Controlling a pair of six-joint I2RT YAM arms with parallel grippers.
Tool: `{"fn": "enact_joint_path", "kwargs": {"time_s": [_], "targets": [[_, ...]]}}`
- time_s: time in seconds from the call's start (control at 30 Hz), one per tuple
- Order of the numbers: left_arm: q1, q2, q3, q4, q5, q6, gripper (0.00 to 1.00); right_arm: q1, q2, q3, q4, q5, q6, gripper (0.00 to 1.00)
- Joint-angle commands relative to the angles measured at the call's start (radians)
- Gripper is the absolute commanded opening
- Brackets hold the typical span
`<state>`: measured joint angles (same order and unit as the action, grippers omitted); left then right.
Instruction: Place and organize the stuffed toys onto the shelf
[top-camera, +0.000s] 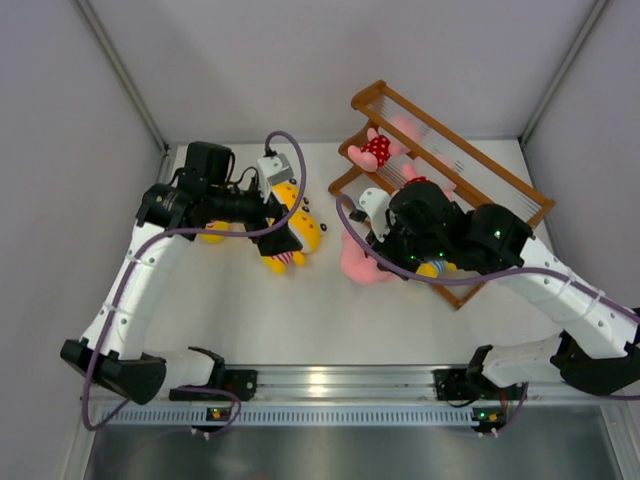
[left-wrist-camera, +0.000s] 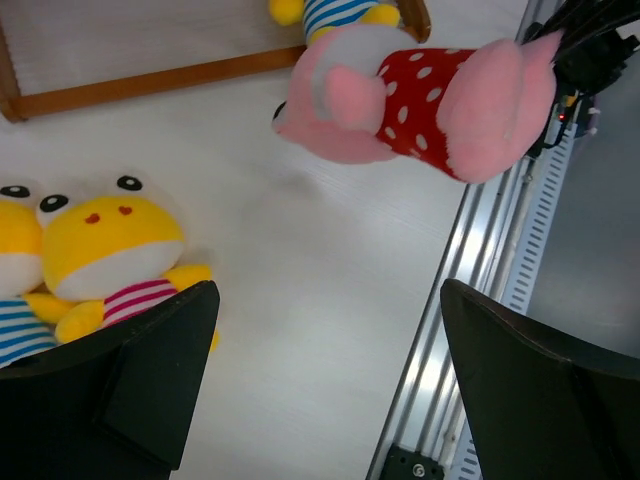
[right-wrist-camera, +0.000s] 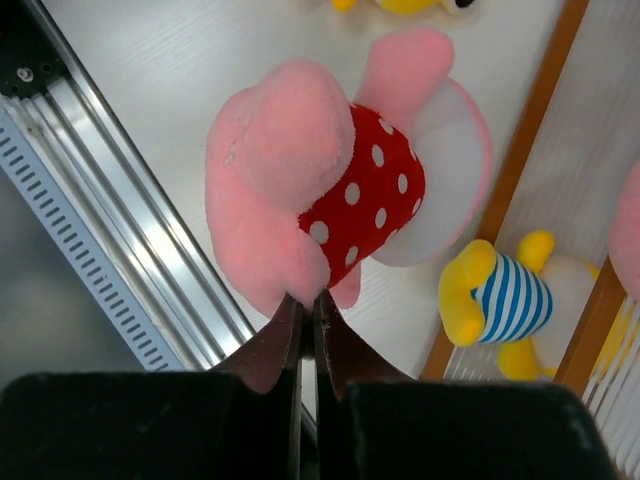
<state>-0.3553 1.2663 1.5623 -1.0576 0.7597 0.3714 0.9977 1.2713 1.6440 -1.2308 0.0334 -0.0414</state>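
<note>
My right gripper (right-wrist-camera: 308, 302) is shut on the edge of a pink toy in a red white-dotted outfit (right-wrist-camera: 320, 180) and holds it above the table, just in front of the brown shelf (top-camera: 500, 185); the gripper also shows in the top view (top-camera: 378, 245). A yellow toy in a blue-striped shirt (right-wrist-camera: 500, 300) lies on the shelf's lowest tier. Another pink toy (top-camera: 375, 150) lies on an upper tier. My left gripper (left-wrist-camera: 325, 370) is open and empty, next to a yellow toy in a pink-striped shirt (left-wrist-camera: 110, 250) and a yellow blue-striped one (left-wrist-camera: 15, 300) on the table.
The metal rail (top-camera: 330, 380) runs along the table's near edge. Grey walls (top-camera: 60, 150) close in the left, back and right sides. The shelf stands slanted in the back right corner. Bare tabletop (top-camera: 300, 320) lies between the toys and the rail.
</note>
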Motion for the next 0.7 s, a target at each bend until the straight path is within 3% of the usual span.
{"fn": "enact_joint_path", "kwargs": {"time_s": [0.0, 0.23, 0.37, 0.47, 0.57, 0.6, 0.63, 0.67], "targets": [[-0.062, 0.042, 0.129, -0.022, 0.084, -0.077, 0.98, 0.007, -0.052, -0.016, 0.178, -0.072, -0.049, 0.00], [-0.181, 0.119, 0.205, -0.022, 0.090, -0.127, 0.99, 0.009, -0.052, -0.032, 0.286, -0.112, -0.055, 0.00], [-0.247, 0.146, 0.214, -0.010, 0.026, -0.114, 0.99, 0.009, -0.050, -0.035, 0.327, -0.147, -0.068, 0.00], [-0.264, 0.154, 0.199, 0.019, -0.048, -0.118, 0.99, 0.009, -0.066, -0.041, 0.356, -0.174, -0.078, 0.00], [-0.266, 0.159, 0.186, 0.041, -0.028, -0.123, 0.97, 0.009, -0.085, -0.061, 0.396, -0.197, -0.087, 0.00], [-0.267, 0.162, 0.186, 0.047, -0.020, -0.123, 0.89, 0.009, -0.090, -0.068, 0.408, -0.207, -0.087, 0.00], [-0.269, 0.165, 0.186, 0.051, -0.008, -0.123, 0.57, 0.009, -0.098, -0.078, 0.434, -0.217, -0.087, 0.00], [-0.267, 0.168, 0.186, 0.053, 0.025, -0.126, 0.33, 0.009, -0.099, -0.096, 0.450, -0.242, -0.086, 0.00]]}}
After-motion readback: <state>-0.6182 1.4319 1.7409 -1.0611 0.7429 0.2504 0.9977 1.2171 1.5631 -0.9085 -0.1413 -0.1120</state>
